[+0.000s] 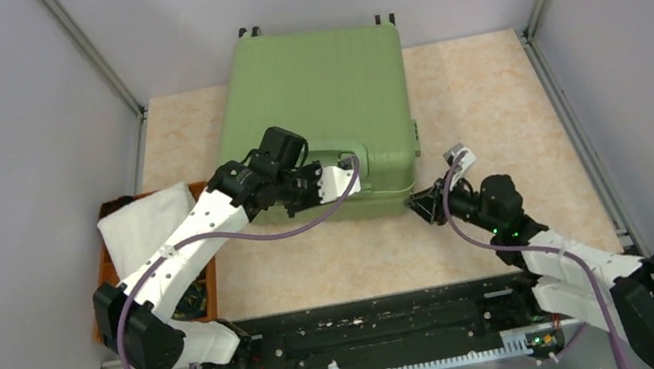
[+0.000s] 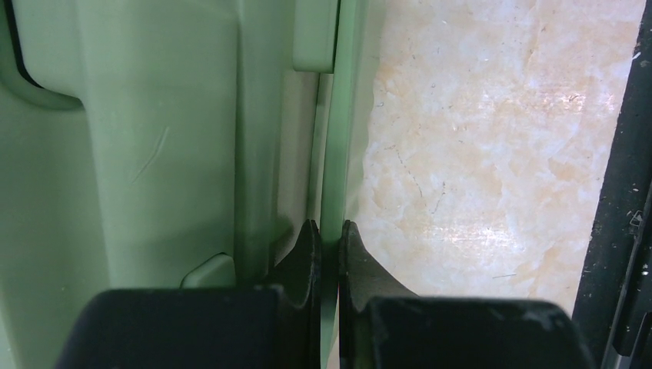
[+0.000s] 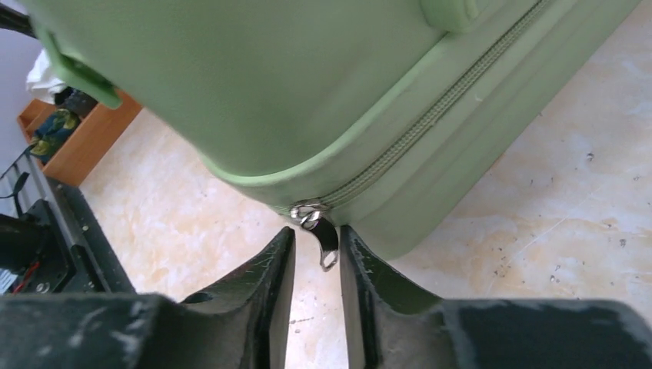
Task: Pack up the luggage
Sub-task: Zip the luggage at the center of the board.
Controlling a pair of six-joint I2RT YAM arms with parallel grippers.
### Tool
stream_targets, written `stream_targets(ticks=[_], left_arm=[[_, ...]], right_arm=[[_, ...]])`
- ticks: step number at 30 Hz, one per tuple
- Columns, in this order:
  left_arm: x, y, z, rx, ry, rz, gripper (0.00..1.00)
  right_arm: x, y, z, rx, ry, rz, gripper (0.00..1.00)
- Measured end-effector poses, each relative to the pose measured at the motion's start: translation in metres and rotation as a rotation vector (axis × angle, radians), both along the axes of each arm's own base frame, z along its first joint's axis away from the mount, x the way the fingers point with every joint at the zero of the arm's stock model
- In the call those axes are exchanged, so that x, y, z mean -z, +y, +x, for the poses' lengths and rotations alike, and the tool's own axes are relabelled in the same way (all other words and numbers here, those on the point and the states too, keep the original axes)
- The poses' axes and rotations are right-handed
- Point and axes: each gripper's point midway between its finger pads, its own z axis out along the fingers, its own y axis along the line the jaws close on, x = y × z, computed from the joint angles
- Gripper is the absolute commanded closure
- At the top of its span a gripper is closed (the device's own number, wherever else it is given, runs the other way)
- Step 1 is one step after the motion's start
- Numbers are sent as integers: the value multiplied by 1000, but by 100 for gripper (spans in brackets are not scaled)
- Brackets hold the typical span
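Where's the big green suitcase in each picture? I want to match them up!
Top external: the suitcase lies closed in the middle, toward the far side.
Left wrist: its green shell fills the left half; the left gripper pinches the carry handle.
Right wrist: its zippered corner fills the top; the zipper pull hangs inside the right gripper.
Shared landmark: the beige marbled tabletop, in all three.

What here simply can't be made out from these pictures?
- Inside the luggage: all views, the closed shell hides it.
- Contents of the orange bin: top view, white cloth and left arm cover them; right wrist view, blurred.
- Zipper pull: right wrist view, unclear whether the right gripper touches it.
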Motion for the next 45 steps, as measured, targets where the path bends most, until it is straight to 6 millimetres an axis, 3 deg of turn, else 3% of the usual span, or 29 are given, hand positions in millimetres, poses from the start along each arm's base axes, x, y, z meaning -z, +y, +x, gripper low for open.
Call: stream_targets(ticks=[7,31,39,45], left_arm=[[-1,-1,0,0,-3,-4,100],[11,-8,-16,-12,22,30,100],[14,-12,-19,-50,22,51,100],[14,-20,-13,-98,53,44,100]], right_arm=[[-12,-4,-3,12,-55,16,100],[-3,10,-23,100,-77,7,100],[2,18,-19,164,-91,-9,100],[-2,14,-4,275,-115,-5,100]])
